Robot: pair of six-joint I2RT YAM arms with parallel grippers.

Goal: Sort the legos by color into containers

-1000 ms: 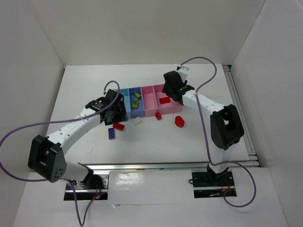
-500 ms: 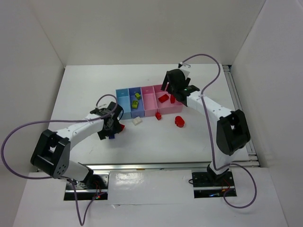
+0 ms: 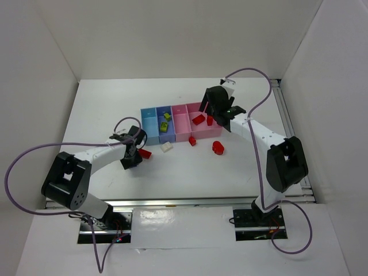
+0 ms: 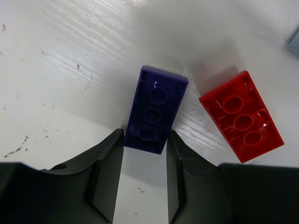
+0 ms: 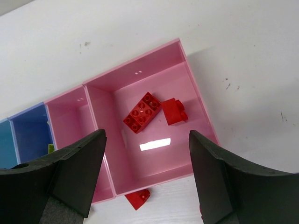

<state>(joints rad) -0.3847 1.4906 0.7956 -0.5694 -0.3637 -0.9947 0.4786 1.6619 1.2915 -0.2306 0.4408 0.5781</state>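
Nearest, low over the white table [image 3: 98, 109]: left gripper [image 4: 145, 140], arm reaching in from the left, wrist tipped down. Jaws spread to either side of the near end of the purple-blue brick [image 4: 156, 109], right at its flanks. Brick flat on the table and slightly skewed between them, so judged not clamped yet. Just right of it, across a narrow gap, a red brick [image 4: 241, 122].

Farther right, loose on the table: a white brick [image 3: 167, 146], a small red brick [image 3: 192, 141] just before the near wall of the pink bins, and a chunkier red piece [image 3: 217, 147] a little apart.

Beyond these, the joined row of four bins. From left: light blue bin [image 3: 148, 123], nothing visible inside; periwinkle bin [image 3: 167, 137], holding two lime green bricks [image 3: 167, 117]; narrow pink bin [image 3: 180, 123], nothing visible inside; wider pink bin [image 5: 154, 158], holding a long red brick [image 5: 142, 113] and a small red block [image 5: 174, 112], touching or nearly so.

By this count, roughly half done: green sorted, two reds binned. Left to sort: three reds, the white, and the purple-blue now being approached.

Farthest: right gripper [image 5: 145, 154], arm stretched forward and leftward from its base, hanging above the wider pink bin and looking into it at a slant. Jaws spread wide, nothing between them.
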